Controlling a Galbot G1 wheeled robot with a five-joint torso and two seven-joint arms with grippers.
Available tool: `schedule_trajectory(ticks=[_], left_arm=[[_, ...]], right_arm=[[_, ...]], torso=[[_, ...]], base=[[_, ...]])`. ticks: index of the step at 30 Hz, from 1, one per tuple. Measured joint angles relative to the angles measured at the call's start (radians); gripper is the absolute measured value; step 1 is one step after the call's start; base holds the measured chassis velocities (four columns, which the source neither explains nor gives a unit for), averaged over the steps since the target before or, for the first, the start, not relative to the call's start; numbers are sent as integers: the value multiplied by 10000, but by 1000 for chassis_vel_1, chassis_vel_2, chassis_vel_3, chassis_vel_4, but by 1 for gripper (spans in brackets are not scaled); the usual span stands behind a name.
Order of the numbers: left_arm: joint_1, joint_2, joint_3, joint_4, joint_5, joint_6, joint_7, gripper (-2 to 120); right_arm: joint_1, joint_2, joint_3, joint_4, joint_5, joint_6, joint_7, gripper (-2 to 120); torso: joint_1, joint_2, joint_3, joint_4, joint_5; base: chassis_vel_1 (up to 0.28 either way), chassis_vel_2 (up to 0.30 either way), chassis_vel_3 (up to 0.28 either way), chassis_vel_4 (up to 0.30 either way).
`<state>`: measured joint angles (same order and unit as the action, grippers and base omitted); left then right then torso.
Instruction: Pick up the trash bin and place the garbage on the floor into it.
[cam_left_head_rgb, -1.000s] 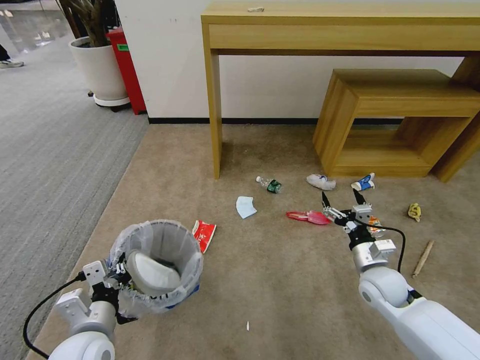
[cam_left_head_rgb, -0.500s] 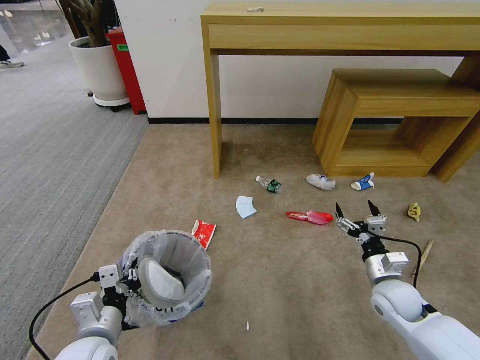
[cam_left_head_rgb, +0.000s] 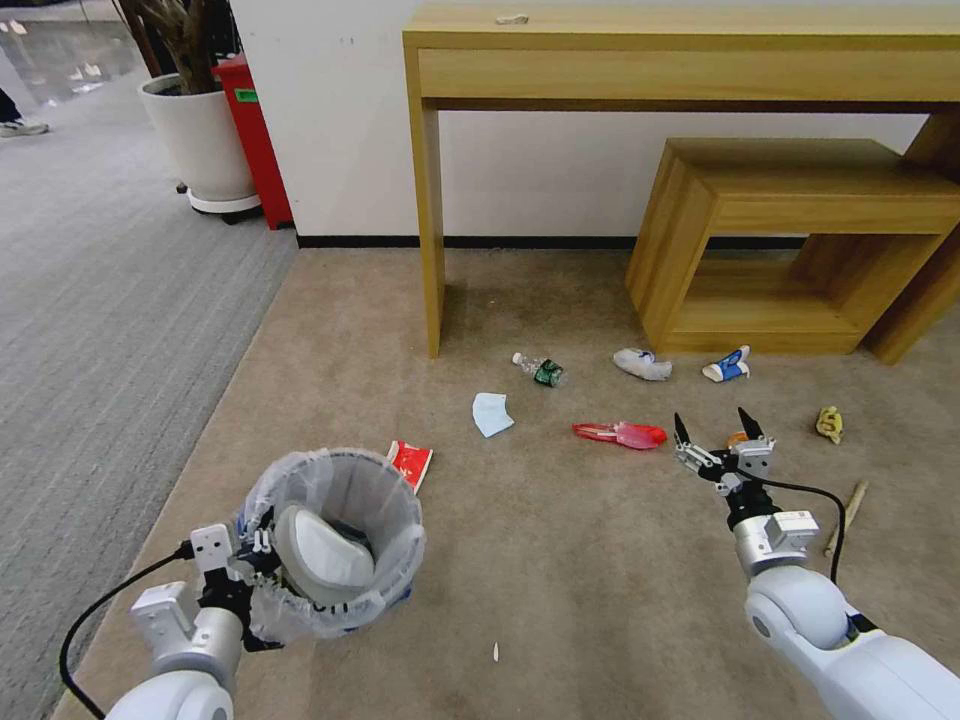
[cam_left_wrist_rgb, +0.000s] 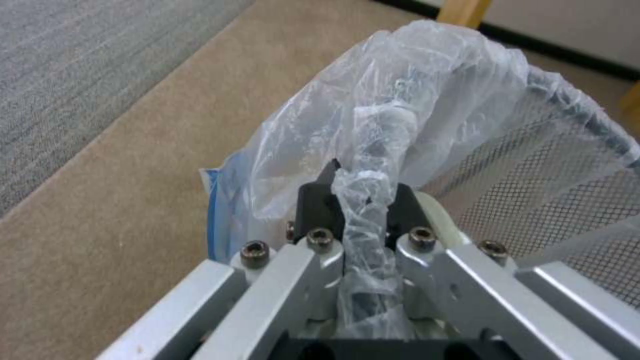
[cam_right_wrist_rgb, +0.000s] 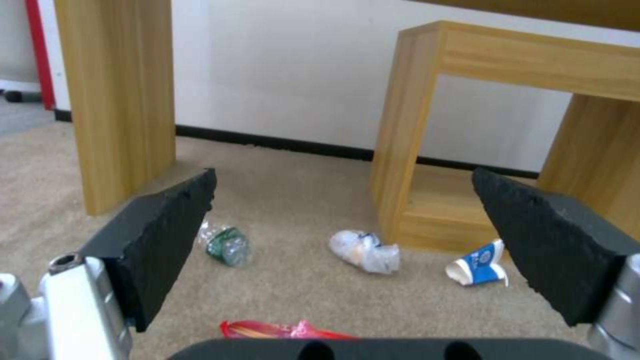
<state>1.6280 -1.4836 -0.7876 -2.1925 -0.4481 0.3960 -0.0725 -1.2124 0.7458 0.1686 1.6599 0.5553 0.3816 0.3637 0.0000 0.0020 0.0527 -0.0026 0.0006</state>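
Left pincer (cam_left_head_rgb: 262, 552) clamps trash bin (cam_left_head_rgb: 335, 545) rim; right pincer (cam_left_head_rgb: 714, 430) spread wide.
White slipper (cam_left_head_rgb: 320, 553) inside bin; right pincer hovers above floor (cam_left_head_rgb: 560, 560) near pink wrapper (cam_left_head_rgb: 620, 433).

No legible text anywhere; print on red wrapper (cam_left_head_rgb: 409, 463) and blue-white carton (cam_left_head_rgb: 728, 365) too small to read.
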Motion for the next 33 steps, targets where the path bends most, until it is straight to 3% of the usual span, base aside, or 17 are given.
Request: schedule_trajectory(ticks=[9,18,33], left_arm=[[-30,134,-733,-350,-636,326,-408,3],[190,189,-1478,-459,-923,405,-409,3],[178,181,-1591,-217,-937,427,-311,3]], right_arm=[[189,16,-350,141,19,-129,-26,98],[552,303,-787,-120,-2,79,-142,98],[392,342,-565,-209,-100,192,-242,98]], torso=[[-1,0,0,2,1],[0,0,0,3,2],[0,1,0,1,1]], base=[[0,0,0,0],[0,0,0,0],[0,0,0,0]])
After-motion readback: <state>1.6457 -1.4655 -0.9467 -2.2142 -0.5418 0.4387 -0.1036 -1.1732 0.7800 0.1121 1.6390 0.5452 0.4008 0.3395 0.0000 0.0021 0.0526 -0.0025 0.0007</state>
